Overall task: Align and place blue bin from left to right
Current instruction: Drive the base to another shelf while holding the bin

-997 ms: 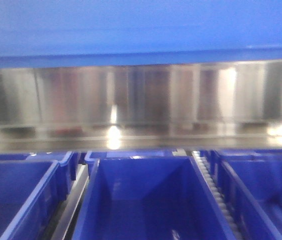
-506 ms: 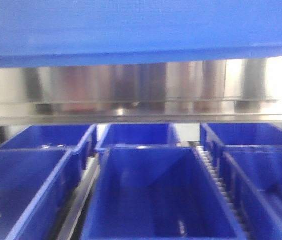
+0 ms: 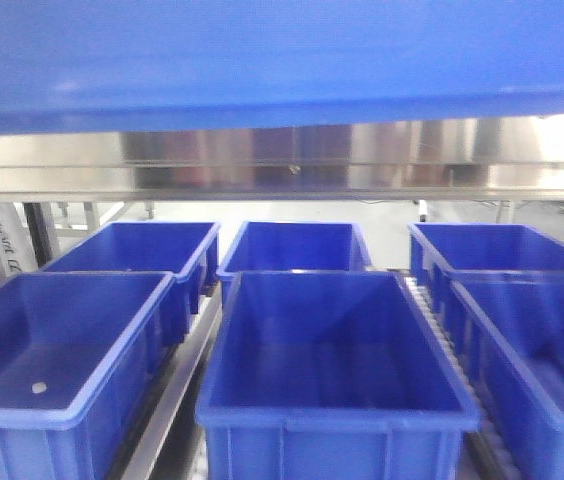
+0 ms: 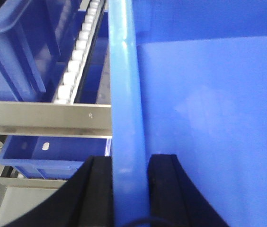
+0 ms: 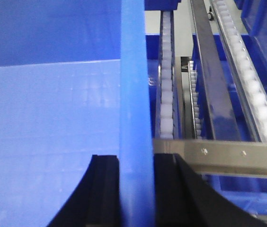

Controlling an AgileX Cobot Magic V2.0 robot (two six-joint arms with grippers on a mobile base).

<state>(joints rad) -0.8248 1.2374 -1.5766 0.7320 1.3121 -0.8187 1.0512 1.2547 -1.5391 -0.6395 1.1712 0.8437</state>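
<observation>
L gripper and R gripper each pinch a wall of blue bin, held above rack bins; vs 1 s ago same two rows show more fully, so prob. backing away from rack.

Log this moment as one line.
phase: carry | left gripper: shut on blue bin side wall | right gripper: shut on opposite wall | blue bin: held up before rack bins, not yet placed
</observation>
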